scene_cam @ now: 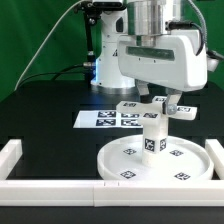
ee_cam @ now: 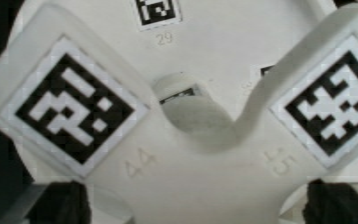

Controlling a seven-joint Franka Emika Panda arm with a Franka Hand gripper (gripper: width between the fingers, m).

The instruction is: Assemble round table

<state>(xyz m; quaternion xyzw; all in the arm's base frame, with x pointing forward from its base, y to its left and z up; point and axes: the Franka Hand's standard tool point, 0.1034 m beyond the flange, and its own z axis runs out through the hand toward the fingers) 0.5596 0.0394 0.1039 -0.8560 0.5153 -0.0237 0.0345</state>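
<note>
The large flat round disc point(scene_cam: 128, 158) lies on the black table near the front. The short cylindrical leg point(scene_cam: 153, 138) stands upright on its middle, a tag on its side. My gripper point(scene_cam: 158, 99) hangs straight above the leg and is opening around the X-shaped cross base point(scene_cam: 178, 110), flat just over the leg's top; I cannot tell whether they touch. In the wrist view the cross base point(ee_cam: 179, 130) fills the picture, two tagged arms spreading away, with my dark fingers point(ee_cam: 59, 203) on either side of it and my gripper point(ee_cam: 197, 206) opening around its body.
The marker board point(scene_cam: 103, 118) lies flat behind the disc, towards the exterior view's left. A low white rail point(scene_cam: 50, 190) runs along the table's front, with end pieces at the left point(scene_cam: 10, 152) and right point(scene_cam: 215, 150). The arm's base point(scene_cam: 100, 45) stands behind.
</note>
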